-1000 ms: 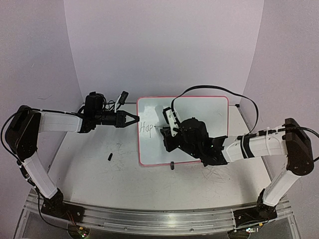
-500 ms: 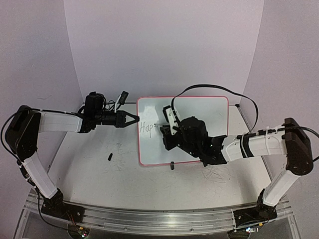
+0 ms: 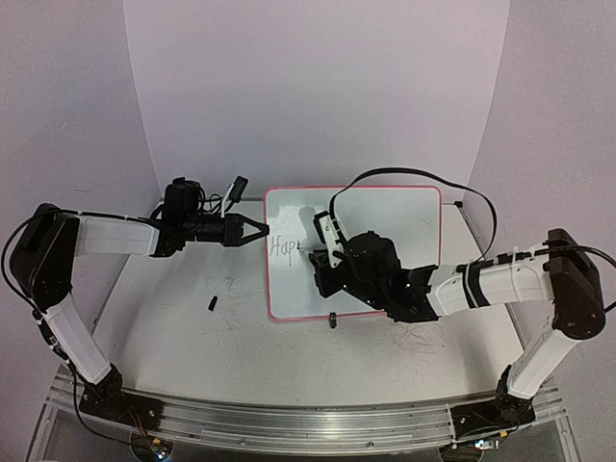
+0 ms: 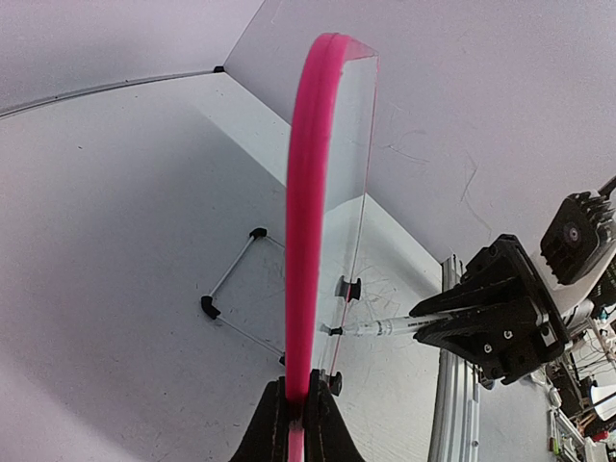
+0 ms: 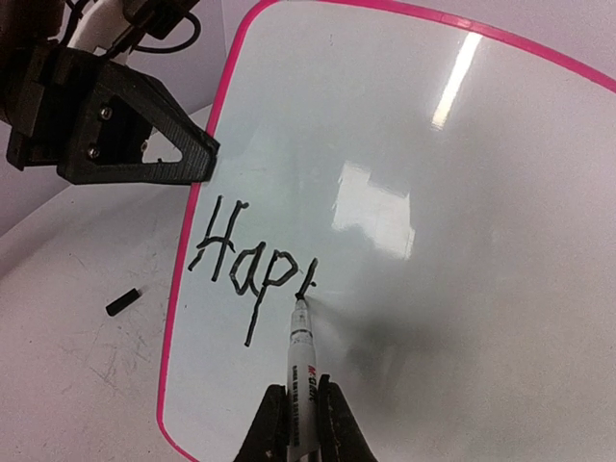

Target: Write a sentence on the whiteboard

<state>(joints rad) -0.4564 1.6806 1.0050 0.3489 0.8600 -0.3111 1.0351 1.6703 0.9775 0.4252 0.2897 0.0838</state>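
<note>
Right gripper (image 5: 300,409) clenched on marker (image 5: 301,351), tip touching whiteboard (image 5: 462,289) at end of sentence (image 5: 245,265) "Hap…", near board's left edge. Free space lies rightward along the line. Left gripper (image 4: 299,397) clamped on that left edge.

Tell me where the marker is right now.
In the right wrist view the marker sits clamped in the right gripper, its tip on the whiteboard at the end of the sentence, near the rim held by the left gripper.
</note>
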